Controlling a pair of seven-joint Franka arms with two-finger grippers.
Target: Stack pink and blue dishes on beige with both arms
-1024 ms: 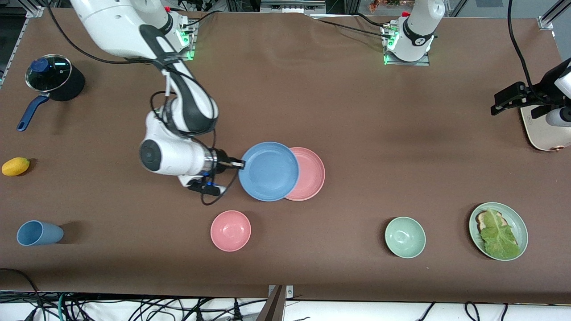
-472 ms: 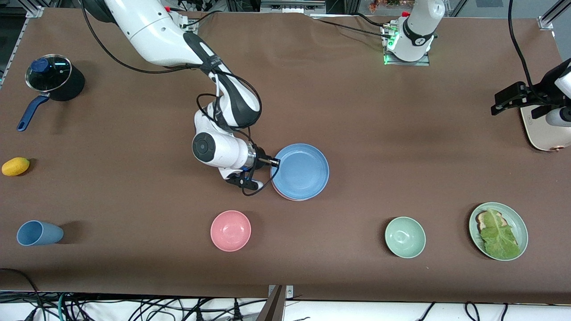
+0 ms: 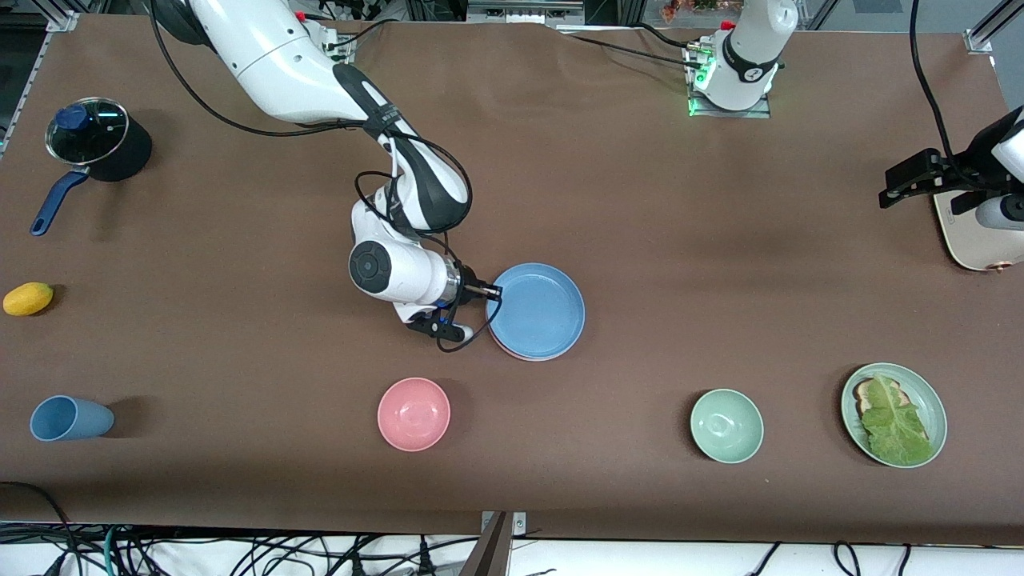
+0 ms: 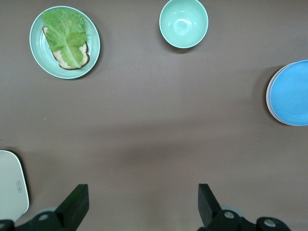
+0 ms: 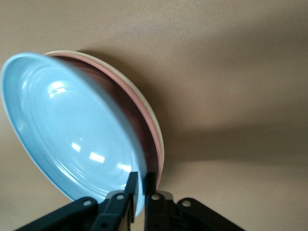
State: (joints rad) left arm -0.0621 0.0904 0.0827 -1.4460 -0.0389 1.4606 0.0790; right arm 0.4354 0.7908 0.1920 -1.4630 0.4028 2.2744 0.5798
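Blue plate (image 3: 538,310) sits atop the pink plate (image 5: 144,113) and beige plate (image 5: 156,126) mid-table. Right end effector (image 3: 490,292) pinches the blue plate's rim, fingers (image 5: 131,188) close together. Left end effector (image 4: 139,204) waits spread open over bare table (image 3: 720,240), near the pale board.

Lab — aluminium frame (image 3: 48,20), cable tangle (image 3: 240,552)
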